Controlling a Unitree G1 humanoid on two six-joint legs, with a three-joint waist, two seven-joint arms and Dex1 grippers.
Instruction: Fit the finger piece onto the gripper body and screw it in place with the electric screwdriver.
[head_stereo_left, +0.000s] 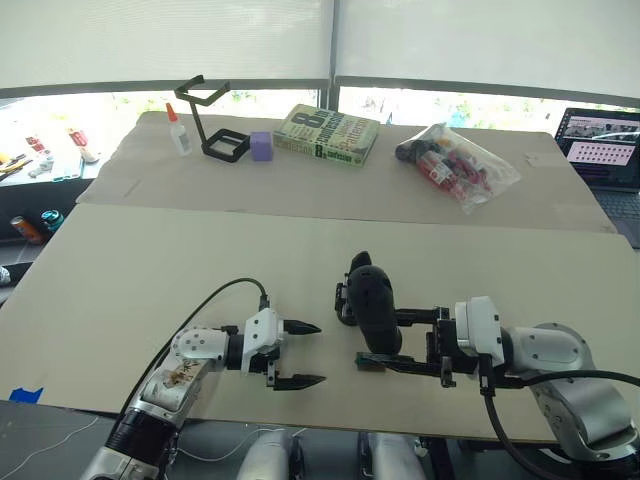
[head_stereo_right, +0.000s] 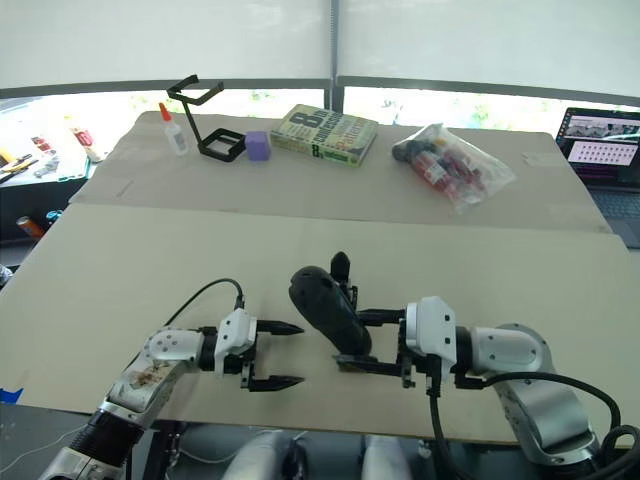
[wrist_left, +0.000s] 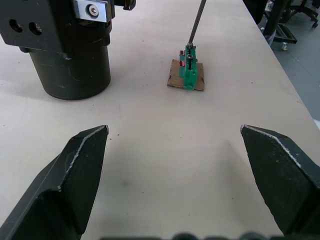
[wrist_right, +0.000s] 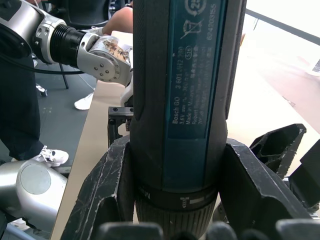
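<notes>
My right gripper (head_stereo_left: 388, 340) is shut on the electric screwdriver (head_stereo_left: 372, 295), a thick black cylinder held upright with its label facing the right wrist view (wrist_right: 185, 90). Its thin metal bit (wrist_left: 196, 22) points down at a small green block. Just behind the screwdriver stands the gripper body (wrist_left: 70, 60), a black round-based assembly with a pointed finger (head_stereo_right: 340, 265) sticking up. The finger piece as a loose part is out of view. My left gripper (head_stereo_left: 320, 354) hovers low over the table, left of the screwdriver, open and holding nothing (wrist_left: 173, 131).
The green block (wrist_left: 189, 74) sits on a brown card scrap. On the far table are a black wire-frame stand (head_stereo_left: 210, 125), a glue bottle (head_stereo_left: 179, 131), a purple block (head_stereo_left: 261, 146), a book (head_stereo_left: 328, 135) and a plastic bag of small items (head_stereo_left: 455, 160). A laptop (head_stereo_left: 600, 148) is far right.
</notes>
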